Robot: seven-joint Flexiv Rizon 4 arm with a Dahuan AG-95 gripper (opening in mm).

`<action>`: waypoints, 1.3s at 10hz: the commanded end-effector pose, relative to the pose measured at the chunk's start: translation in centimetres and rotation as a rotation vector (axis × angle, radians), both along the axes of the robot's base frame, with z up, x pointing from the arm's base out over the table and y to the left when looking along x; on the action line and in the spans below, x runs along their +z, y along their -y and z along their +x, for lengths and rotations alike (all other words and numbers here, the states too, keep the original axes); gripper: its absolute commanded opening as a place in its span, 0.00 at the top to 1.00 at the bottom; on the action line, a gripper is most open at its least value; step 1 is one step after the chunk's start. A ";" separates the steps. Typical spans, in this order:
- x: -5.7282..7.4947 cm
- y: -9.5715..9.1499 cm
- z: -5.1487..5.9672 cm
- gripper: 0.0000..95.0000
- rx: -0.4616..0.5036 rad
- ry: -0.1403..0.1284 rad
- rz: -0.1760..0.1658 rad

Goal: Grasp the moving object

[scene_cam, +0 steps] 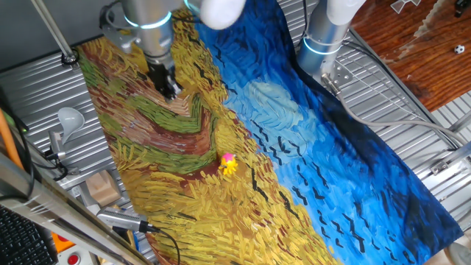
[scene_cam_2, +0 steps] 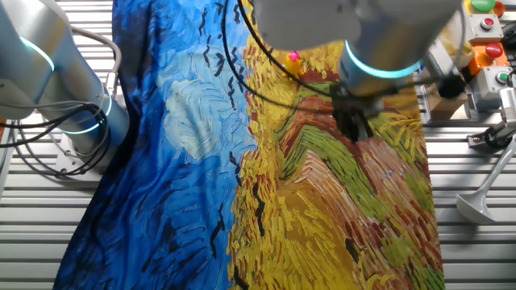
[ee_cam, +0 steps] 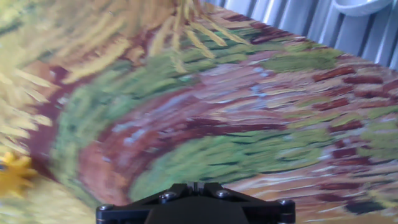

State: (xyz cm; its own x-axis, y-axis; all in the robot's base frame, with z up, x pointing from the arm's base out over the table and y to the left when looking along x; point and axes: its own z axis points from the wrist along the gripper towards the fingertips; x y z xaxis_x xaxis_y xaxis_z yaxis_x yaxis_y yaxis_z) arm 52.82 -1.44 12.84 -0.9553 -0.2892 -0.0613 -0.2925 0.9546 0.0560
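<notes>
The moving object, a tiny bright-yellow spiky toy (scene_cam: 229, 164) with a pink part, lies on the yellow field of the printed cloth (scene_cam: 309, 147). It shows near the cloth's far end in the other fixed view (scene_cam_2: 294, 61) and at the left edge of the hand view (ee_cam: 12, 175). My gripper (scene_cam: 169, 87) hangs above the green and brown swirl of the cloth, well apart from the toy, also seen in the other fixed view (scene_cam_2: 359, 129). Its black fingers (ee_cam: 180, 188) stand together with nothing between them.
A second arm's silver base (scene_cam: 324, 37) stands beside the blue side of the cloth. A white ladle (scene_cam: 70, 118), a wooden block (scene_cam: 103, 188) and a cabled tool (scene_cam: 121, 221) lie off the yellow side. A button box (scene_cam_2: 488, 28) sits at one corner.
</notes>
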 end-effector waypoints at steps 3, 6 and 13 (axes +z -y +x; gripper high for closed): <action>0.0 -4.6 -1.6 1.00 -0.019 0.008 -0.001; -0.1 -4.6 -1.8 1.00 0.076 0.022 -0.010; 0.8 -6.2 -3.5 0.60 0.192 0.004 0.012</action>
State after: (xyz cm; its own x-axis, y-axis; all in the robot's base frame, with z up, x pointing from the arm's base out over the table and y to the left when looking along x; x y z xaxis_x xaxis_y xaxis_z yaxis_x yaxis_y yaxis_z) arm 49.59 4.39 13.71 -0.8472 -0.5284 -0.0547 -0.5310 0.8455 0.0570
